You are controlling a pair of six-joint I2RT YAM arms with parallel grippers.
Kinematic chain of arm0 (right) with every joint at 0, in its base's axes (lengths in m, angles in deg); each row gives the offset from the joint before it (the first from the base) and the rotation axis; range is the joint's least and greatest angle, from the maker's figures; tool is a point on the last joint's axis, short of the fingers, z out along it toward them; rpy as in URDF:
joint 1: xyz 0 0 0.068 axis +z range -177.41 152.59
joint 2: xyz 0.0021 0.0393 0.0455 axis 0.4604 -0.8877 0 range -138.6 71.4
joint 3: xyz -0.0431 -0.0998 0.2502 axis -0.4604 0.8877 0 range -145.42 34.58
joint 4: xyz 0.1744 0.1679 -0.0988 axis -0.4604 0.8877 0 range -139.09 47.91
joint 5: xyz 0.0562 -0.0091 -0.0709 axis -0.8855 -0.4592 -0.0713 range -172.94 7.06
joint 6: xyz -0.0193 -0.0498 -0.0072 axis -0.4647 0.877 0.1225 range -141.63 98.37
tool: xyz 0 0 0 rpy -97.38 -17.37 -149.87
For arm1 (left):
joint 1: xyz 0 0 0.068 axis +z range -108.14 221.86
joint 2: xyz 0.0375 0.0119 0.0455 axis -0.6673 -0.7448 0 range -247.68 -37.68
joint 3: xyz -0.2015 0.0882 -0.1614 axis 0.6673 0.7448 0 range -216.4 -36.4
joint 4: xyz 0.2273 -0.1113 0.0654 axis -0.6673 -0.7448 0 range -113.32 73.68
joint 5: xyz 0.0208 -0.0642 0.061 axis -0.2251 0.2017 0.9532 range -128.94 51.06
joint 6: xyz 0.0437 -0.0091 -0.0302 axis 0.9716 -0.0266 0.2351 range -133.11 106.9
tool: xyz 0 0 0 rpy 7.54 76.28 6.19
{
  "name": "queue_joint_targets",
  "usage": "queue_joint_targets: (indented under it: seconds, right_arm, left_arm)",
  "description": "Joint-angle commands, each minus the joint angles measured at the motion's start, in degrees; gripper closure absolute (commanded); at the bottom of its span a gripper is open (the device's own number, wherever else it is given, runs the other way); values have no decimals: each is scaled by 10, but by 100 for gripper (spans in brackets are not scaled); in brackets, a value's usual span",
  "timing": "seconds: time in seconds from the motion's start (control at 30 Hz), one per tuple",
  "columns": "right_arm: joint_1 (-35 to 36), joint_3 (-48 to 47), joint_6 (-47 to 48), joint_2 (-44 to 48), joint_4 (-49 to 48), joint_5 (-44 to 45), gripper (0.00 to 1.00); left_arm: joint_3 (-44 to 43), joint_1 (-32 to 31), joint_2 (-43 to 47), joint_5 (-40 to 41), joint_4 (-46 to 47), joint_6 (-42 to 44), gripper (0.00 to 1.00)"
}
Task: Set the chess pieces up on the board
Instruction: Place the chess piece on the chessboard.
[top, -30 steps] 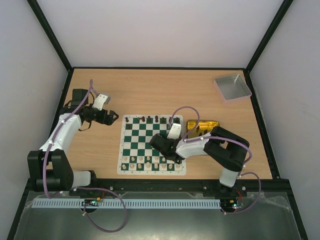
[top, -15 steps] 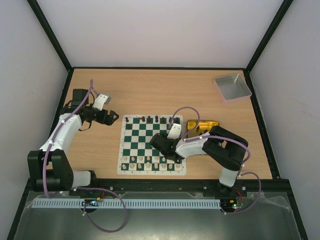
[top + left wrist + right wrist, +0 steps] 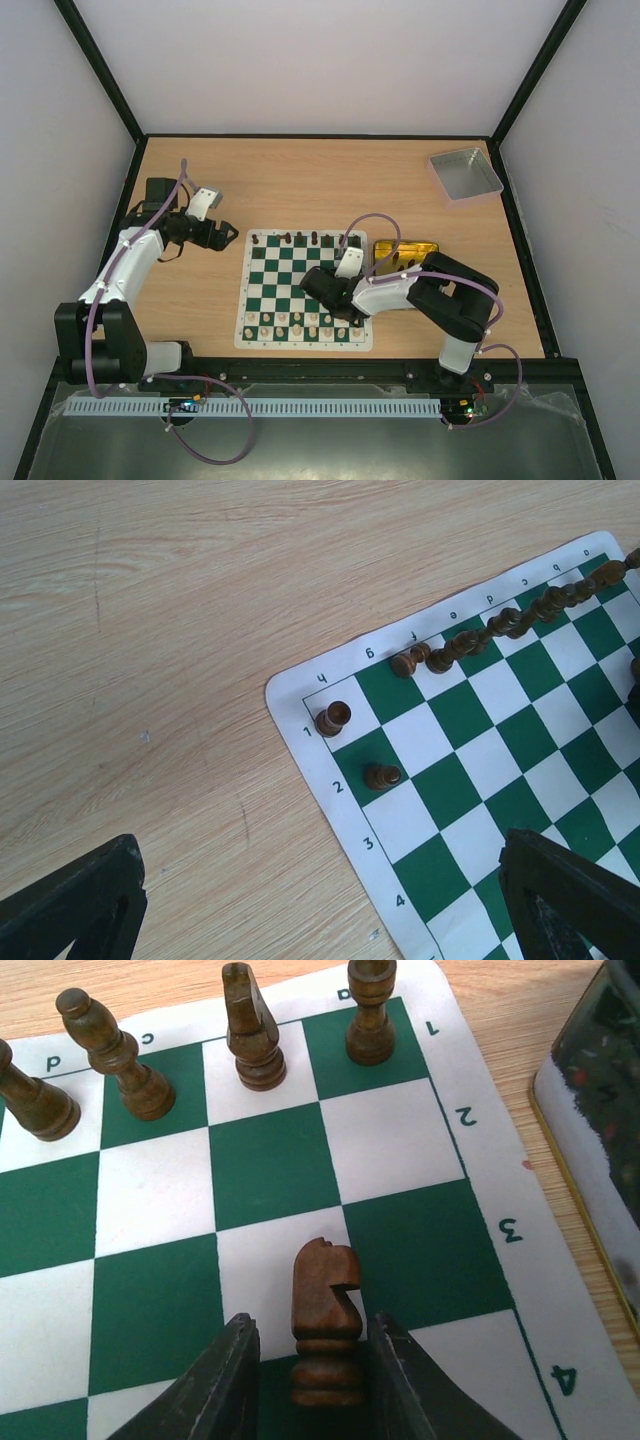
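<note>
Item: dark brown turned-wood knight (image 3: 325,1320), carved head on a ringed round base, upright between the jaws of the right gripper (image 3: 314,1332). The jaws are parted on either side of it, with a gap visible at the left one. No hold is apparent.

Support: flat matte mat board (image 3: 275,1165) of green and white squares, white lettered border.

Progress: beyond the jaws, a row of dark chess pieces (image 3: 252,1030) is stood along the far rank. One dark pawn (image 3: 381,776) is seen in the second rank. The cream pieces (image 3: 300,322) are ranged in two rows. The remaining dark pawns are judged outstanding, the knight not yet homed.

Surroundings: gold metal tin (image 3: 600,1160), right of the jaws. The left gripper (image 3: 320,910) is spread wide, empty, over the wood-grain table (image 3: 150,630).
</note>
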Motion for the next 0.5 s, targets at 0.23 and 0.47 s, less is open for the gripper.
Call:
queue_joint_targets:
  seconds: [0.23,0.47]
  right_arm:
    - [-3,2,-14,54,51,10,67]
    - [-4,2,-13,81,56,8,67]
  left_arm:
    - [7,-6,13,-6,-5,3,4]
    - [8,-7,12,-7,-6,5,4]
